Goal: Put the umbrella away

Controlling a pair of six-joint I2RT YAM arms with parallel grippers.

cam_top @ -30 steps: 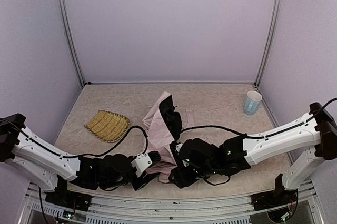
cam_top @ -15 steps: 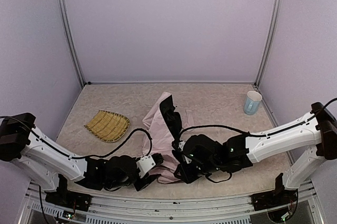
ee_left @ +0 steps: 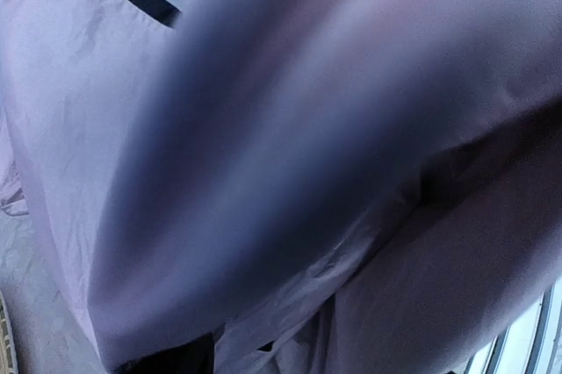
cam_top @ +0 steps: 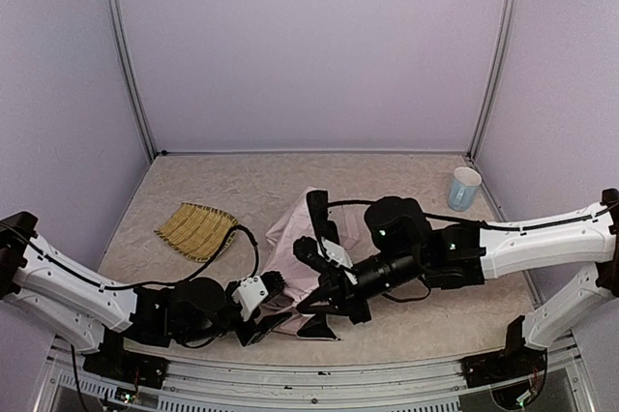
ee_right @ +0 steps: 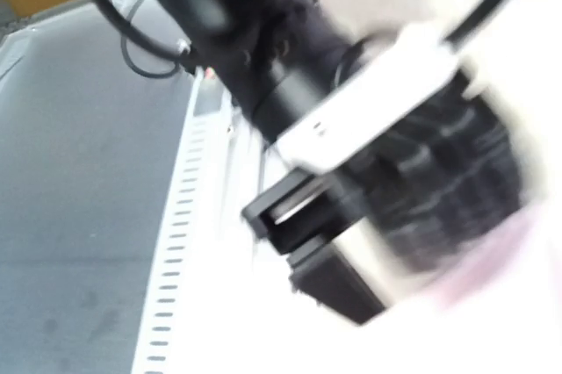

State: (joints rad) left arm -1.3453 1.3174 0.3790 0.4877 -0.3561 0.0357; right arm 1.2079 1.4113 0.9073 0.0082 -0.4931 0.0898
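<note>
Umbrella (cam_top: pixel 290 238), pale pink and crumpled, is laid on the worktop (cam_top: pixel 406 190) near its front middle, flanked by the left pincer (cam_top: pixel 274 304), whose state cannot be told, and the right pincer (cam_top: pixel 314 286), closed against the fabric.

One umbrella (cam_top: pixel 288 243), one woven tray (cam_top: pixel 196 230), one cup (cam_top: pixel 464 188), a left arm (cam_top: pixel 73 286), a right arm (cam_top: pixel 542 243).

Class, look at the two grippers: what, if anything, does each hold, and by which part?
Cannot be told for certain. The right gripper is shut against the umbrella, at its near end; the state of the left gripper cannot be told.
</note>
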